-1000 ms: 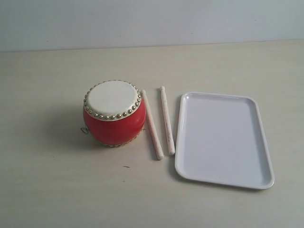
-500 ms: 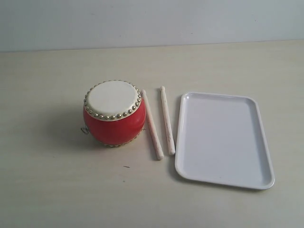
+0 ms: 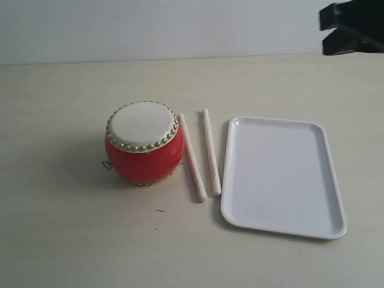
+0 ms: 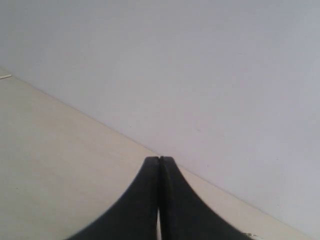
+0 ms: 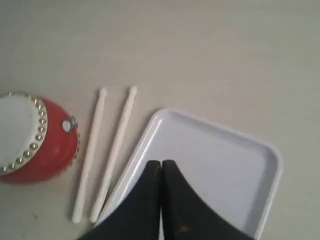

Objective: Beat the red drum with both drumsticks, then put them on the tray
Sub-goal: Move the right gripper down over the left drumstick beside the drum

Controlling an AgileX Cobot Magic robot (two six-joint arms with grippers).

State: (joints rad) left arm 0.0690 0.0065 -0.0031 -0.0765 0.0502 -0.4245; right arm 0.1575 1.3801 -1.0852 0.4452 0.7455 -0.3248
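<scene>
My left gripper (image 4: 159, 160) is clenched, its two black fingers pressed together with nothing between them; past its tips its camera shows the pale table (image 4: 60, 165) and a grey wall (image 4: 200, 75). On the table, going from the left, the red drum (image 3: 144, 143) stands upright with the cream skin on top and a small metal ring low on its left side. Just beside it on the right lie the two drumsticks: the first drumstick (image 3: 192, 157) is almost against the drum's body, and the second drumstick (image 3: 211, 152) lies near it, nearly parallel and not touching it. Then comes the white tray (image 3: 282, 180), flat on the table, its left rim close to the second stick; whether they touch I cannot tell. My right gripper (image 5: 161, 163) is also clenched and holds nothing; in its own camera the tips appear over the tray's bare floor, near the rim that faces the drumsticks, and the sticks and the drum lie beyond that rim, untouched. In the exterior view a dark part of my right arm (image 3: 357, 27) shows in the top right corner, behind the tray.
</scene>
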